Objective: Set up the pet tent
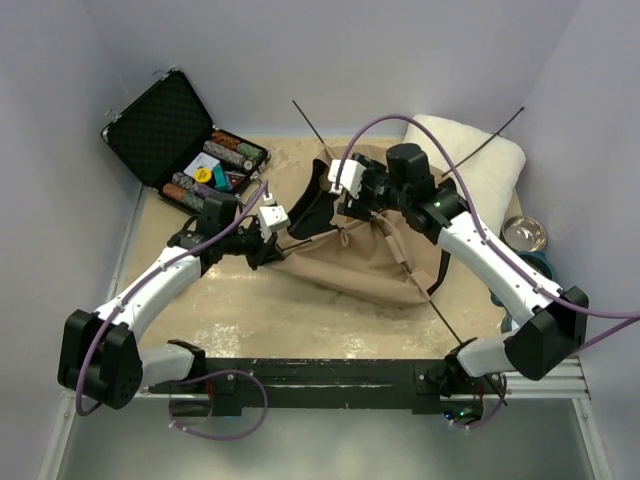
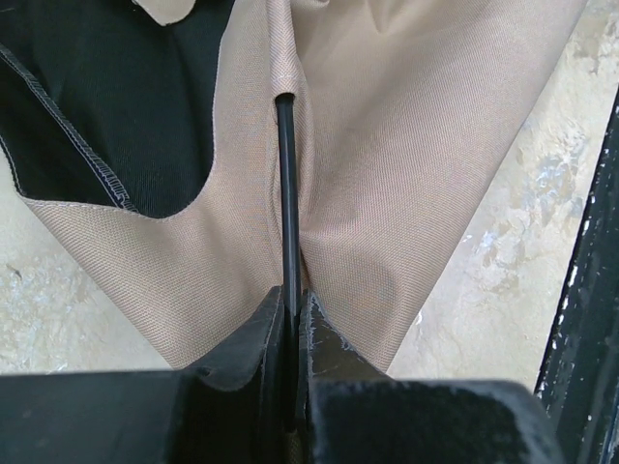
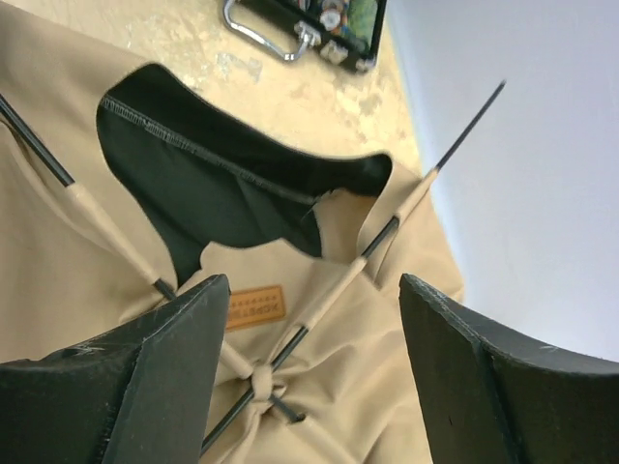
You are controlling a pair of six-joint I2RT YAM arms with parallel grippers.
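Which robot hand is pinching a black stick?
The left gripper, shut on a pole at the edge of the tent; the right gripper hangs open, holding nothing.

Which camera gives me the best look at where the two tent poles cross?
Right wrist: the crossing sits between the fingers of the open right gripper, tied with fabric, beside the brown patch. In top external the right arm covers it. Left wrist shows only one pole, pinched in the shut left gripper.
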